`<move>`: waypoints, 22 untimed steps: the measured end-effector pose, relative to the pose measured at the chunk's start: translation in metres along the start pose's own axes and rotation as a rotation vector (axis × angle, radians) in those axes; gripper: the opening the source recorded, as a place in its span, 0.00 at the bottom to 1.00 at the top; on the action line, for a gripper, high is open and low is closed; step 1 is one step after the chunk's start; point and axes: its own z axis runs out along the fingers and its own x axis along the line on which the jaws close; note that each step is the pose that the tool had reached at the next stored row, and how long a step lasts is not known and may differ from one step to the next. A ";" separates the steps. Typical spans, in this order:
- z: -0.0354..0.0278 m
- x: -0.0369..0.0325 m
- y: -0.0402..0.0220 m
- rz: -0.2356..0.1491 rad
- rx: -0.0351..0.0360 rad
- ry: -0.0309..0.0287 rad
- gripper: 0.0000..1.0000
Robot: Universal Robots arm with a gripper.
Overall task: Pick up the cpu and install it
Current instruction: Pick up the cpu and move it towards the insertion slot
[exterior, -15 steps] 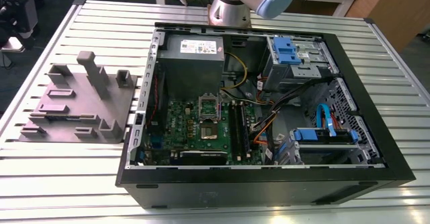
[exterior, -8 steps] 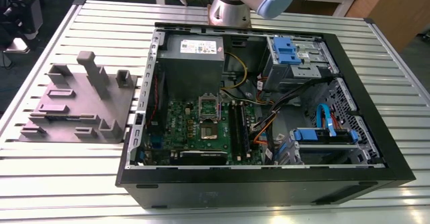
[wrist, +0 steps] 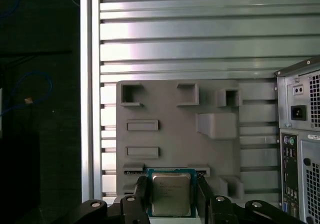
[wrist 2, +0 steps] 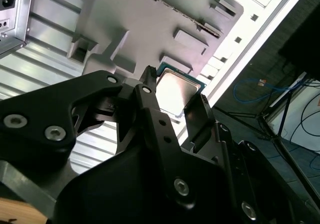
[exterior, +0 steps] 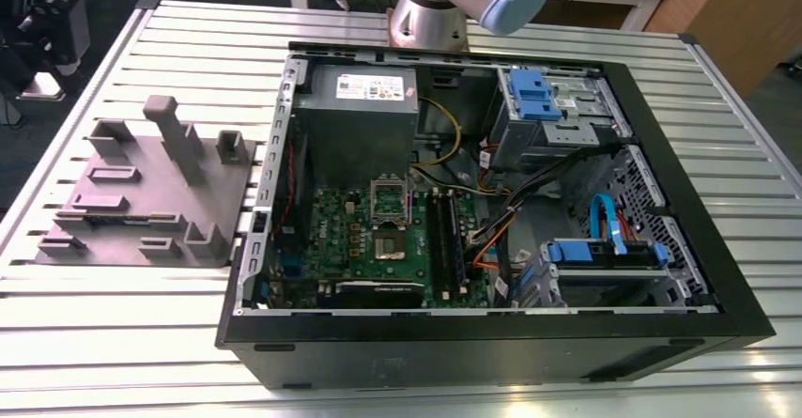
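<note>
Within the gripper [wrist: 172, 183] (clamped): cpu [wrist: 171, 196]

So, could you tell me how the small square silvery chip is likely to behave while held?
The small square cpu with the silvery metal top looks stiff and probably light. Held by the black jaws at two thin edges, it could slip or twist if bumped. Its thin green rim seems fragile.

Gripper [wrist: 172, 180] gripping cpu [wrist: 171, 195] hangs clear above holder block [wrist: 165, 134] posts. Case [exterior: 501, 329] open, drop to socket [exterior: 390, 245] free. Exterior view's right of socket: memory sticks [exterior: 445, 239] close, cable tangle [exterior: 495, 235] beyond. Power supply [exterior: 363, 108] near socket.
</note>
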 end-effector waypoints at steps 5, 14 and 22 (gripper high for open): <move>-0.0001 -0.0046 -0.0005 0.000 0.0000 0.0001 0.47; -0.0001 -0.0107 -0.0005 0.000 0.0000 0.0000 0.47; -0.0002 -0.0121 -0.0004 0.003 0.0000 -0.0001 0.47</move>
